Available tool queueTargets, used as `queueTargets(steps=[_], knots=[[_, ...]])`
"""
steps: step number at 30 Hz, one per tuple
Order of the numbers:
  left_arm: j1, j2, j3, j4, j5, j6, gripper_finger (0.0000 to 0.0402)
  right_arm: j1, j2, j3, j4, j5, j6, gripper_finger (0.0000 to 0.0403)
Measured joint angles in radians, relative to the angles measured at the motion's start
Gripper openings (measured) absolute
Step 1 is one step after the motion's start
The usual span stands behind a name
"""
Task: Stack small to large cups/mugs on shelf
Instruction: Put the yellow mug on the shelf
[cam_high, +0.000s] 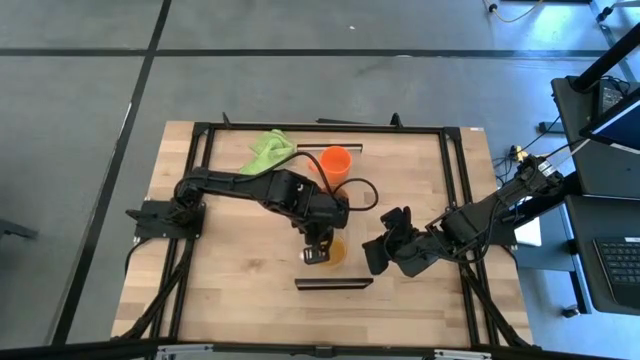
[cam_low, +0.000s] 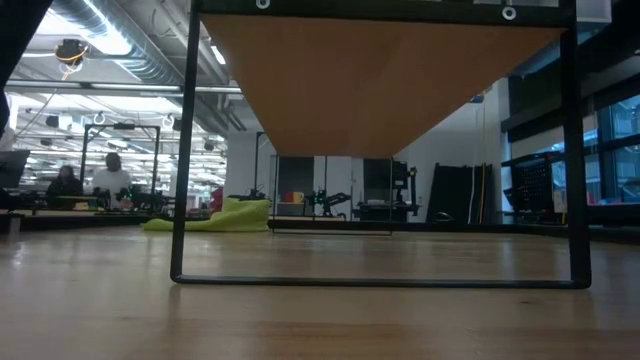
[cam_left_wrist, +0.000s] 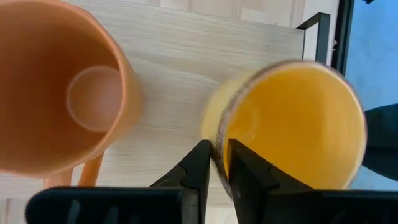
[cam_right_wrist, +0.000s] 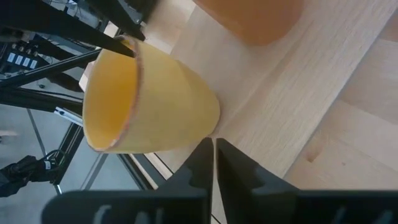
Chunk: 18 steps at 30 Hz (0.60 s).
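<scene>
The yellow-orange mug sits on the shelf just below the centre of the high view. The left gripper has its fingers clamped on the mug's rim, one inside and one outside. Beside it in the left wrist view stands the brownish-orange mug. The red-orange mug stands higher up the frame, near the lime-green cloth. The right gripper waits right of centre, its fingers pressed together on nothing
</scene>
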Motion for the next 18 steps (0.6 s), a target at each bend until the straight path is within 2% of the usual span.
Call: queueTargets(steps=[8,18], knots=[[0.000,-0.003,0.000,0.001,-0.013,0.000,0.0066,0.000,0.000,0.000,-0.003,0.000,0.000,0.0025],[-0.002,-0.003,0.000,0.002,-0.019,0.027,0.0062,0.000,0.042,0.000,-0.005,-0.014,0.021,0.0025]])
